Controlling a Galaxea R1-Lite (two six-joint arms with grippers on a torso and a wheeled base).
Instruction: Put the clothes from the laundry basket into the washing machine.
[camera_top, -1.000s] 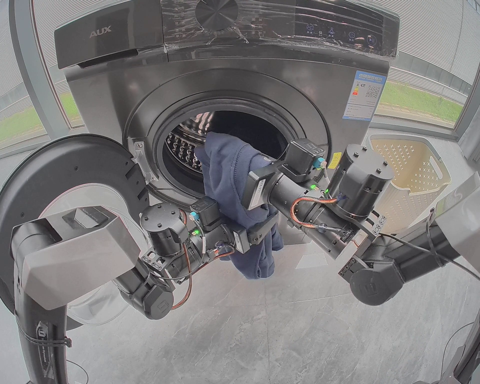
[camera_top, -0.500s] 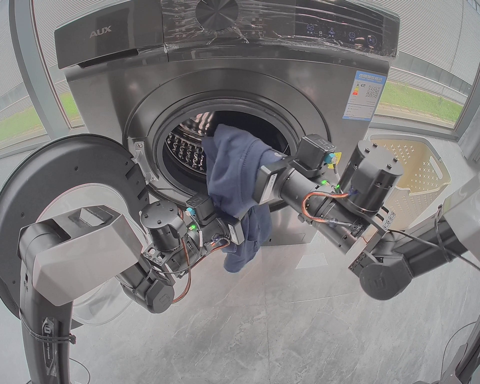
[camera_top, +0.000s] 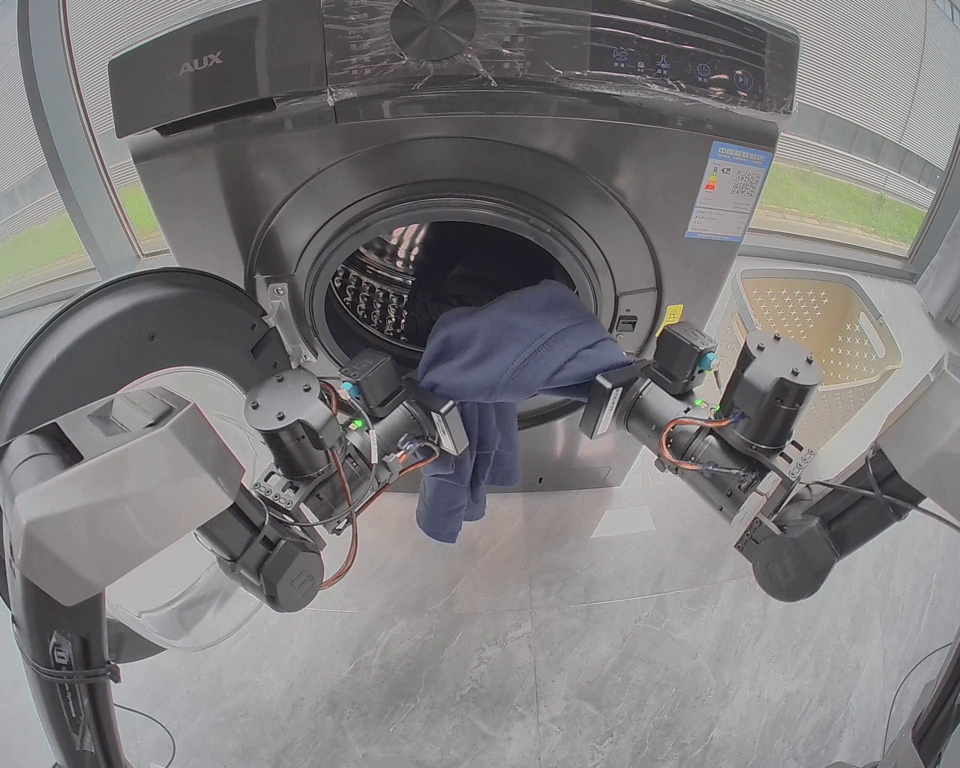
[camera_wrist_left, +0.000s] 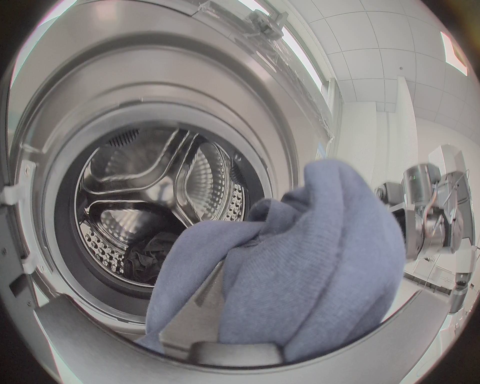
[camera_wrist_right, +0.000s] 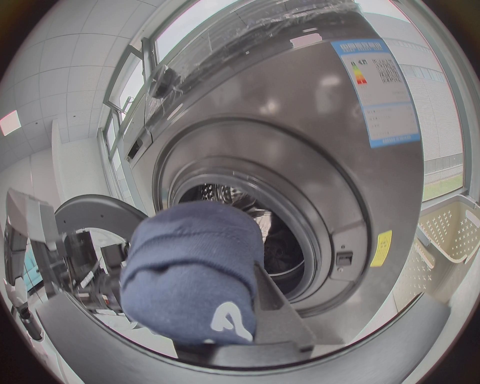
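A navy blue knit garment (camera_top: 510, 350) is gripped by the left hand (camera_top: 468, 415) and right hand (camera_top: 592, 385) at the mouth of the grey washing machine (camera_top: 450, 150), whose steel drum (camera_wrist_left: 150, 190) is seen holding dark clothing (camera_wrist_left: 145, 257).

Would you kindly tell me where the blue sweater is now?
Head view, centre: the blue sweater stretches between the left gripper and right gripper before the washing machine's open drum.
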